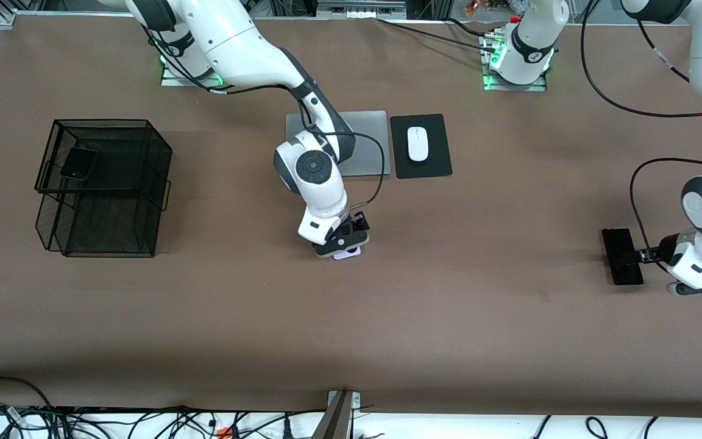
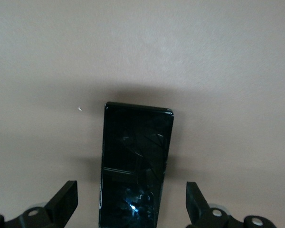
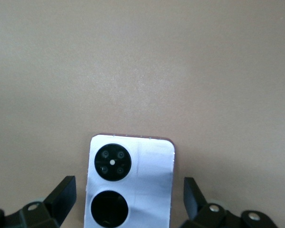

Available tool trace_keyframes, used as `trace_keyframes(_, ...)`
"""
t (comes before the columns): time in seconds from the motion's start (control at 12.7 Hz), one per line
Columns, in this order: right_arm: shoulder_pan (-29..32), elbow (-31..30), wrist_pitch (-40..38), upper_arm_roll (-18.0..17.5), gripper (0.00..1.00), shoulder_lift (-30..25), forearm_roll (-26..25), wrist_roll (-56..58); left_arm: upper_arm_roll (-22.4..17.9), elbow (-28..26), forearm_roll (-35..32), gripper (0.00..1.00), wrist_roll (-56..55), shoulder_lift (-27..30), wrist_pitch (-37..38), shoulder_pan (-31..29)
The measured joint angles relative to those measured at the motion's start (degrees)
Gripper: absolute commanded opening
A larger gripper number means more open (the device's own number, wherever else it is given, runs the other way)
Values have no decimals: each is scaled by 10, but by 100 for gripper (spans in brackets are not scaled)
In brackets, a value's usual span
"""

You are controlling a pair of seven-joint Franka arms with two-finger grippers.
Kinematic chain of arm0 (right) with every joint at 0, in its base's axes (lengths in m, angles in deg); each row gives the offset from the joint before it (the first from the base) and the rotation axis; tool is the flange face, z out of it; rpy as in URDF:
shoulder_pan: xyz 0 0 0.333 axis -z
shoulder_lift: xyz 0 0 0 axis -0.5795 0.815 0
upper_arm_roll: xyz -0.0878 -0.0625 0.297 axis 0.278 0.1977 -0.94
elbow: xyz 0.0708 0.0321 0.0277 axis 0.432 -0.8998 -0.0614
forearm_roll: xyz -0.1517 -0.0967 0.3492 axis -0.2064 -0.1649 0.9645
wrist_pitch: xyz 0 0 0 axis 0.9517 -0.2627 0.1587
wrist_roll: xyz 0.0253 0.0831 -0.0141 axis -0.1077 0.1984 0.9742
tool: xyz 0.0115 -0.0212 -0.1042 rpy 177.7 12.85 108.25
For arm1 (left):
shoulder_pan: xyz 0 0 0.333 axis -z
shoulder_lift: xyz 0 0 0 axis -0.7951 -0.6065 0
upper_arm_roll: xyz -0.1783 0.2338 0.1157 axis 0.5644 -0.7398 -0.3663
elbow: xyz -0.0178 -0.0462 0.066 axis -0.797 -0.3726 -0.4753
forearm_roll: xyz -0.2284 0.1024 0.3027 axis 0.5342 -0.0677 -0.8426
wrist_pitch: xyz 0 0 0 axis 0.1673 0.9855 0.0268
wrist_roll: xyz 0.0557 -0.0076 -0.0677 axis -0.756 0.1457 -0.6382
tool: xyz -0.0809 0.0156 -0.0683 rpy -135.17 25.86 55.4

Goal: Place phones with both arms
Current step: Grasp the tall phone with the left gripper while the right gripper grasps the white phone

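Observation:
The pale-lilac flip phone [image 1: 347,255] lies on the brown table, mid-table. My right gripper [image 1: 342,244] is low over it and open. In the right wrist view the phone [image 3: 130,185], with its two black circles, lies between the open gripper's [image 3: 128,199] fingers [image 3: 61,194]. The slim black slab phone [image 1: 622,256] lies toward the left arm's end of the table. My left gripper [image 1: 645,256] is open over it; the left wrist view shows the phone [image 2: 135,161] between the gripper's [image 2: 132,204] fingers [image 2: 64,199]. The black flip phone [image 1: 78,163] lies in the basket's upper tier.
A black wire two-tier basket [image 1: 100,121] stands toward the right arm's end. A silver laptop [image 1: 366,140] and a white mouse [image 1: 417,144] on a black pad [image 1: 436,167] lie farther from the front camera than the lilac phone. Cables run along the table's near edge.

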Motion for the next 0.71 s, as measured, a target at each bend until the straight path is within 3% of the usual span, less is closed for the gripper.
trace_keyframes(0.39,-6,3,6,0,98,16,-21,-14,1,-24,0,100,0,-18,-43,-2)
trace_keyframes(0.47,-6,3,7,0,80,18,-23,-16,2,-28,-1,100,2,-21,-50,-2)
trace_keyframes(0.55,-7,3,8,0,56,18,-26,-18,2,-29,-3,100,8,-26,-54,-2)
trace_keyframes(0.63,-7,4,8,0,40,19,-27,-18,2,-30,-7,100,13,-30,-56,-2)
trace_keyframes(0.71,-7,5,8,1,35,18,-27,-19,2,-31,-9,100,18,-32,-56,-2)
